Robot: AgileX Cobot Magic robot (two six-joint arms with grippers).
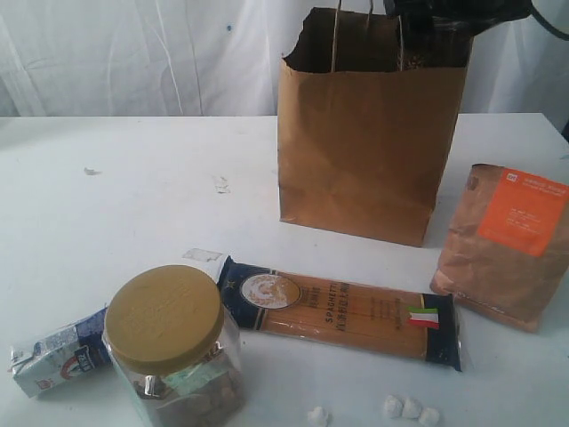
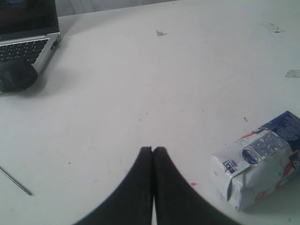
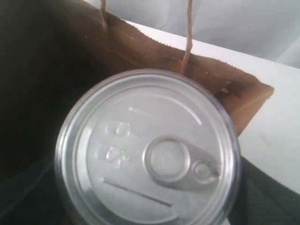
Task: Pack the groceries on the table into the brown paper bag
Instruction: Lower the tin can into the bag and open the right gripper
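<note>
Over the bag mouth: grey tin can (image 3: pixel 140 117) clasped between the wide-set jaws of the right gripper (image 1: pixel 442 27), hanging above the brown paper bag's (image 1: pixel 364 151) dark opening
Left gripper (image 2: pixel 153 154): pinched closed on nothing, low over the table (image 1: pixel 133 222), near the small blue-white carton (image 2: pixel 262 157)
Awaiting packing: gold-lidded jar (image 1: pixel 169 329), spaghetti packet (image 1: pixel 342 311), brown pouch with orange label (image 1: pixel 502 249), all on the tabletop
Risk at the rim: likely to clip the paper edge or snag a cord handle (image 3: pixel 188 33) if released off-centre
Risk at the base: likely to tip the unsupported bag toward the pouch beside it if dropped from height
</note>
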